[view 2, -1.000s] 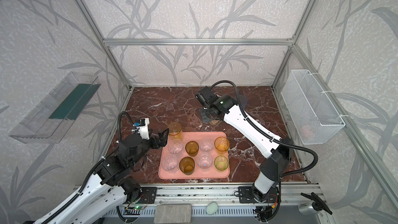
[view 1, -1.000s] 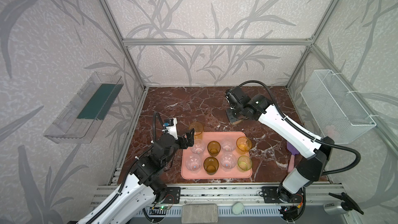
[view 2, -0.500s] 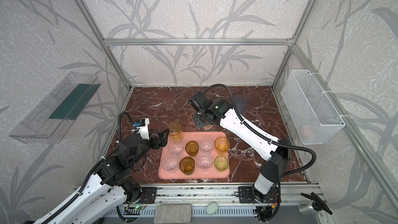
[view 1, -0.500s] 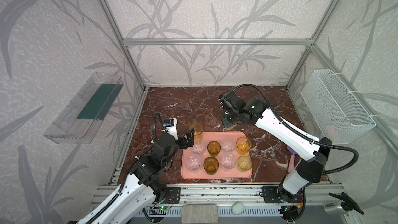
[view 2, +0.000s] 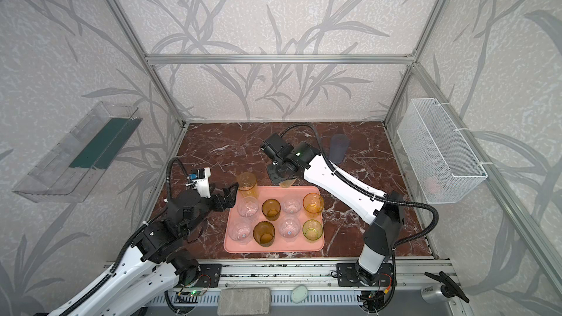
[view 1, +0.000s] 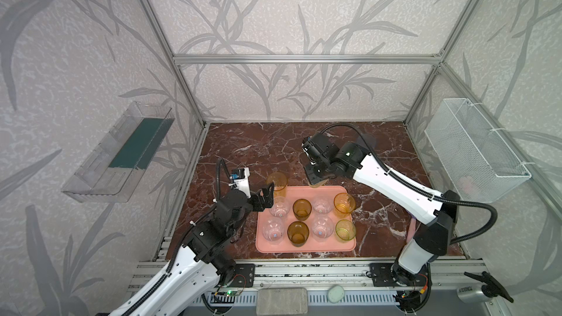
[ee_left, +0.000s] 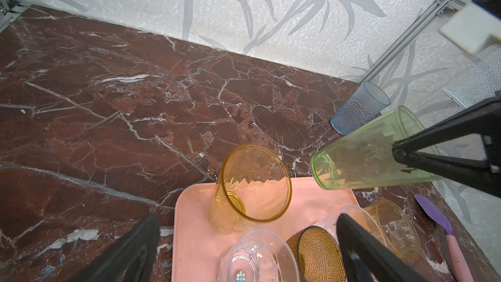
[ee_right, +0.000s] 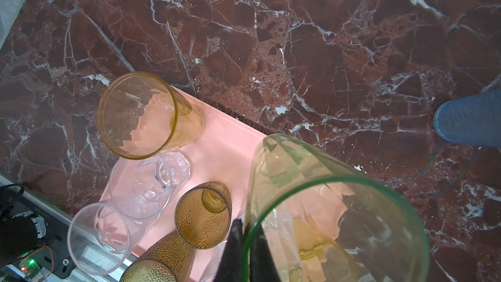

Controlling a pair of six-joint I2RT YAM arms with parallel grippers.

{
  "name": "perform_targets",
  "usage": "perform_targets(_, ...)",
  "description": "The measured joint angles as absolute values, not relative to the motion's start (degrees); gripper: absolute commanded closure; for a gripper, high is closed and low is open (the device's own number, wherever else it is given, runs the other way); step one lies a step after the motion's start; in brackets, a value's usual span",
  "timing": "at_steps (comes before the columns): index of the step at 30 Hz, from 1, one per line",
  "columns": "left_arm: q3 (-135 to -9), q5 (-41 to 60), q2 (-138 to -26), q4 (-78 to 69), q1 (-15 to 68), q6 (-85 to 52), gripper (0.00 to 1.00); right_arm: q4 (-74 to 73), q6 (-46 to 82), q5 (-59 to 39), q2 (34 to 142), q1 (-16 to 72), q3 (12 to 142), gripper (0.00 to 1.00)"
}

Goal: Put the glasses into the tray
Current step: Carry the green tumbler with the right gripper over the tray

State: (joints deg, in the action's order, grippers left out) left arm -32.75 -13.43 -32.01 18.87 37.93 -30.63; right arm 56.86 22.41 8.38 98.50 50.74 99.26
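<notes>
- Low centre of both top views: pink tray point(view 1: 304, 248) point(view 2: 273, 248) lies flat on the marble tabletop point(view 1: 258, 147), long side across the frame.
- On tray: 8 short glasses point(view 1: 321, 205) in 2 rows of 4, all upright. Far row, L to R in frame: clear, amber, clear, then orange glass point(view 1: 344, 205). Near row: clear, amber, clear, then yellow-green glass point(view 1: 345, 230).
- Tall yellow glass point(view 1: 276, 181) point(ee_left: 252, 185) point(ee_right: 138, 115) stands upright in the tray's upper-left corner, just behind a clear one.
- R gripper point(view 1: 316, 177) point(view 2: 281, 179) hangs over the tray's far rim, mid-frame. Jaws are pressed together on the wall of the green glass point(ee_left: 360, 158) point(ee_right: 336, 226), w/ one finger point(ee_right: 235, 250) outside the rim and the other inside.
- Green glass is tilted, base toward the tray's far rim. Can't tell if the base touches the tray.
- L gripper point(view 1: 269, 197) point(view 2: 228, 197) sits at the tray's left end, jaws spread wide, nothing between them. Tall yellow glass is just ahead of it, no contact seen.
- Blue glass point(view 2: 339, 147) point(ee_left: 357, 109) point(ee_right: 469, 118) stands upright on the marble, off the tray, upper right of the tabletop near the back wall, well apart from the tray.
- Purple-pink spatula point(ee_left: 433, 212) lies on the tabletop beside the tray's right end.
- Clear wall bin point(view 1: 121, 153) is at mid-left of frame, wire basket point(view 1: 474, 150) at mid-right, both on side walls.
</notes>
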Motion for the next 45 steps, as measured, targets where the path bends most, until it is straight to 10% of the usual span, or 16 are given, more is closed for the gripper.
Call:
perform_targets(24, -32.8, -13.7, -30.3, 19.4, 37.9, -30.9, 0.01, 55.5, 23.3, 3.0, 108.3, 51.8, 99.7, 1.0)
perform_targets(32, -32.8, -13.7, -30.3, 19.7, 37.9, -31.1, 0.01, 54.9, 24.3, 2.3, 109.7, 51.9, 99.7, 0.57)
perform_targets(45, -32.8, -14.0, -30.3, 19.8, 37.9, -31.1, 0.01, 54.3, 25.4, 2.5, 108.7, 52.0, 99.7, 0.27)
